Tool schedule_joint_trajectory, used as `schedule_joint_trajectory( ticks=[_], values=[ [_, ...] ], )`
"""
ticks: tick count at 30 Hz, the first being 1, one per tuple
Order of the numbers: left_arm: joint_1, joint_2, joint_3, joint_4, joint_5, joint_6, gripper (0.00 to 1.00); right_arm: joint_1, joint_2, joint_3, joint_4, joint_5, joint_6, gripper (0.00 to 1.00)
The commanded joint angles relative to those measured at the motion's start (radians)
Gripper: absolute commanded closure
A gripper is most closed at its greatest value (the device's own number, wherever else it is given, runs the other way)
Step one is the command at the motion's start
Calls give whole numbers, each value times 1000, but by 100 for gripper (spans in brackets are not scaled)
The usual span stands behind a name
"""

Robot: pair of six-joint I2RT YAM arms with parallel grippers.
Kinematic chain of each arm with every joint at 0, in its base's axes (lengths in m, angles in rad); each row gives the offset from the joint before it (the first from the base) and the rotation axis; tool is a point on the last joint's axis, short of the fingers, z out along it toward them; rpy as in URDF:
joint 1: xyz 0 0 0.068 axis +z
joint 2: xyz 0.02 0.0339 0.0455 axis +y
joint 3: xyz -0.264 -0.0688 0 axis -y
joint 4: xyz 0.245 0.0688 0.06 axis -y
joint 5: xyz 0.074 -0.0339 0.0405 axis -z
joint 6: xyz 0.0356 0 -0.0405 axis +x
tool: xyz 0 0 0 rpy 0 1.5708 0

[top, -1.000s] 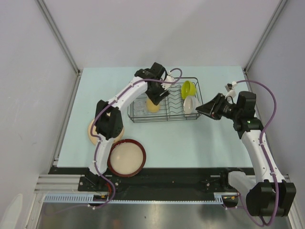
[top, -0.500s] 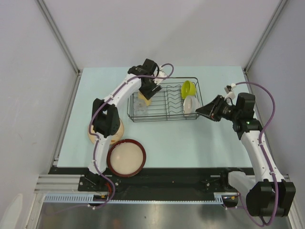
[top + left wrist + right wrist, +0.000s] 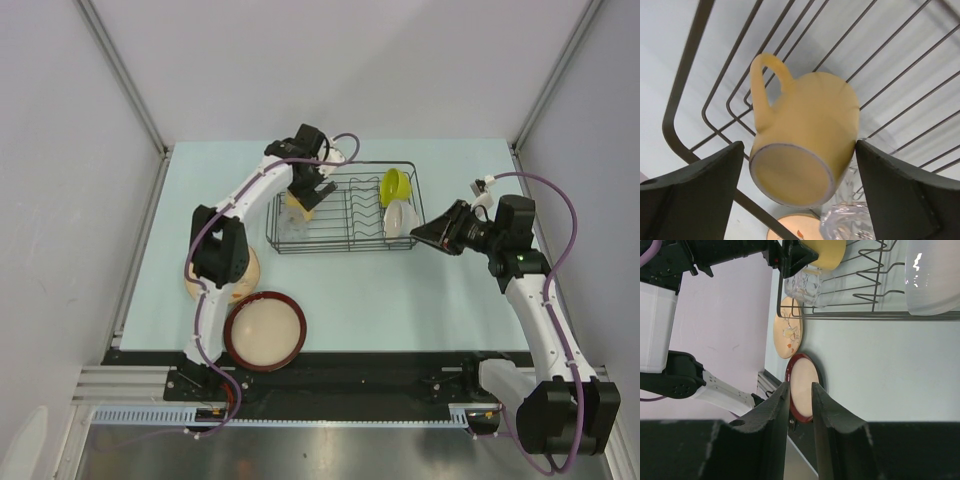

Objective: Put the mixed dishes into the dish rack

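Note:
My left gripper (image 3: pixel 303 197) is opening around the pale yellow mug (image 3: pixel 805 130), which is tilted, base toward the camera, over the left end of the black wire dish rack (image 3: pixel 345 250). The clear glass (image 3: pixel 290 229) stands in the rack just below it. The lime green bowl (image 3: pixel 395 186) and the small white bowl (image 3: pixel 400 218) sit at the rack's right end. The beige floral plate (image 3: pixel 250 270) lies on the table, partly under the left arm. The red-rimmed cream dish (image 3: pixel 266 330) lies near the front edge. My right gripper (image 3: pixel 420 232) is empty, its fingers nearly together, right of the rack.
The rack's middle holds upright wire loops (image 3: pixel 350 205). Grey walls close in the table on the left, back and right. The left arm arches over the table's left side. The right wrist view shows the rack (image 3: pixel 880 315), glass (image 3: pixel 802 287) and both plates.
My left gripper has moved the mug slightly leftward along the rack. The right arm has barely moved.

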Motion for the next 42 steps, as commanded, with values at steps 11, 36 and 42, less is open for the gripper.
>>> schedule_joint_trajectory(
  ticks=[11, 36, 42],
  values=[
    [36, -93, 73, 4, -29, -23, 0, -3, -16, -5, 29, -9, 2, 62],
    [365, -1171, -1097, -60, 175, 355, 0, 576, 375, 13, 107, 22, -288, 54],
    [365, -1268, -1255, -45, 197, 378, 1, 658, 533, 54, 200, 76, -304, 55]
  ],
)
